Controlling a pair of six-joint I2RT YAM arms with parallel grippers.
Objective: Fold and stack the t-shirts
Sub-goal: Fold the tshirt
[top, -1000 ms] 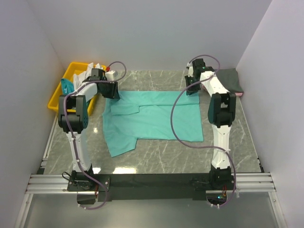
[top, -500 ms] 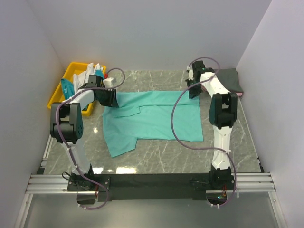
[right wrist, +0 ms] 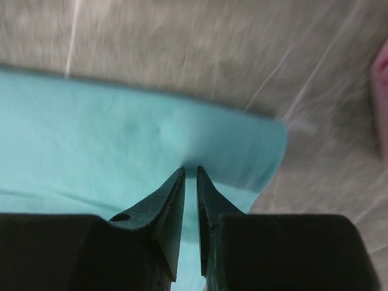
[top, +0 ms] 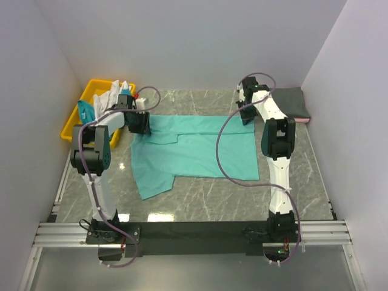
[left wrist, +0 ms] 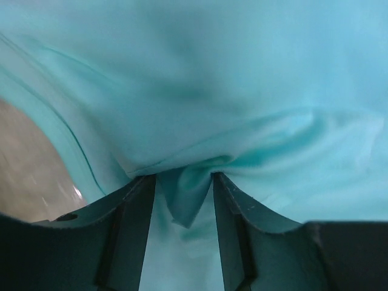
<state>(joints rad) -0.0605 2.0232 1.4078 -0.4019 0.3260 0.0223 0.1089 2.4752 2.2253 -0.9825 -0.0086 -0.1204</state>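
Note:
A sea-green collared t-shirt [top: 194, 148] lies on the marble table with its far side folded over. My left gripper [top: 140, 124] is at its far left corner. In the left wrist view the gripper [left wrist: 183, 179] is part open around a bunched fold of the shirt [left wrist: 242, 73], its jaws a little apart around the cloth. My right gripper [top: 245, 115] is at the far right corner. In the right wrist view the gripper [right wrist: 190, 173] is nearly shut, just over the shirt near its edge [right wrist: 91, 133]. A folded dark grey shirt [top: 294, 103] lies on a pink one [top: 308, 120] at the far right.
A yellow bin [top: 76, 124] stands at the far left, holding white cloth [top: 112, 94] and teal cloth [top: 85, 109]. Walls close in the table on three sides. The pink cloth edge [right wrist: 382, 79] shows at the right of the right wrist view.
My left arm swung its elbow out and back, and its gripper shifted slightly nearer at the shirt's far left corner. My right gripper stayed at the far right corner.

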